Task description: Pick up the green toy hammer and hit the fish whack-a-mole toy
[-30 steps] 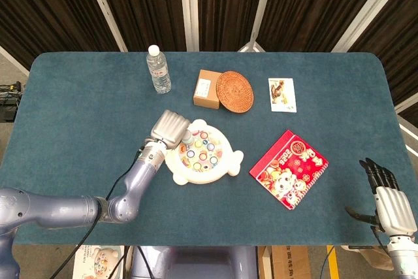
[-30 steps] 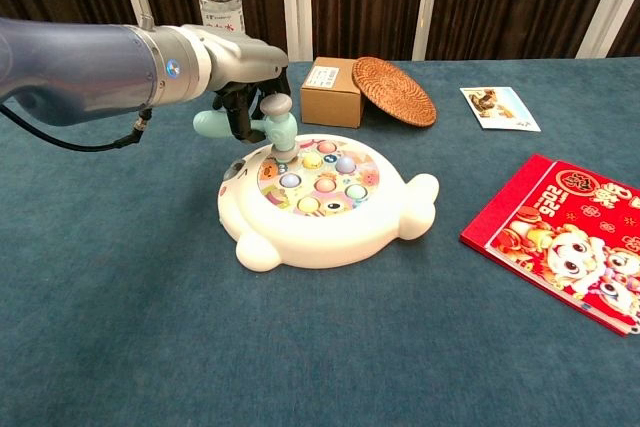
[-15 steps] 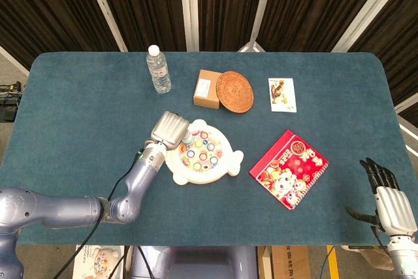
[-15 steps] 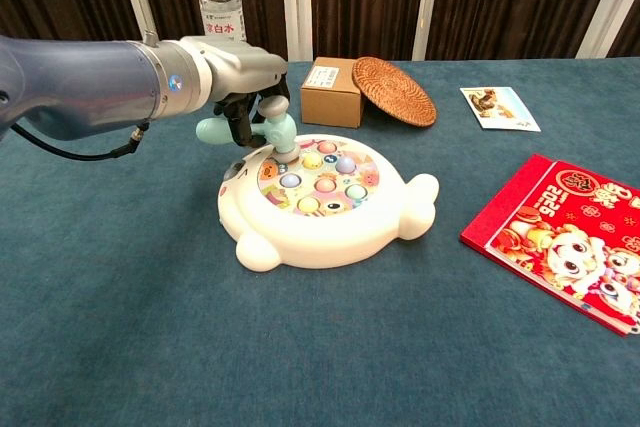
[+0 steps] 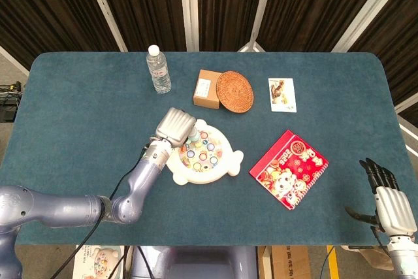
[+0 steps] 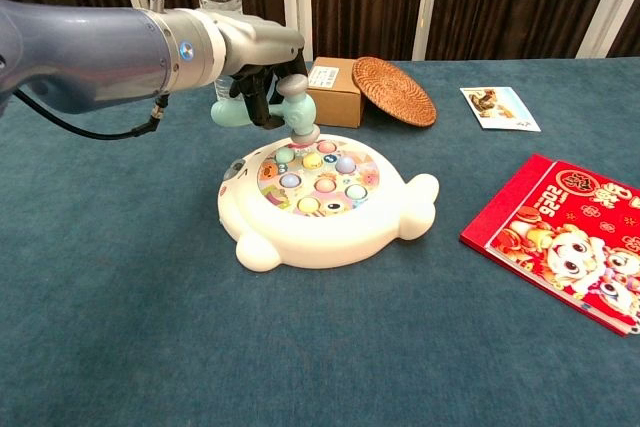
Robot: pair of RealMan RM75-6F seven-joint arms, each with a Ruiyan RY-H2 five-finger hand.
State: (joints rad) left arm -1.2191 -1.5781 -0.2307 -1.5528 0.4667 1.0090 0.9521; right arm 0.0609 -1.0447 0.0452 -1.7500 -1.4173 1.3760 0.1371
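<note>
The white fish whack-a-mole toy (image 6: pixel 330 232) (image 5: pixel 215 168) lies on the table, its top studded with coloured pegs. My left hand (image 6: pixel 255 62) (image 5: pixel 175 126) grips the handle of the pale green toy hammer (image 6: pixel 295 112) (image 5: pixel 194 137). The hammer's head hangs just above the pegs at the toy's back left, not touching them. My right hand (image 5: pixel 385 194) hovers over the table's front right corner with its fingers apart and nothing in it; the chest view does not show it.
A water bottle (image 5: pixel 158 70), a cardboard box (image 5: pixel 207 89) and a woven coaster (image 5: pixel 234 91) stand behind the toy. A picture card (image 5: pixel 282 94) lies at the back right. A red booklet (image 5: pixel 289 168) lies to the right of the toy.
My left hand has lifted the hammer and shifted it slightly to the right; its head has come up off the pegs. The right hand has not moved.
</note>
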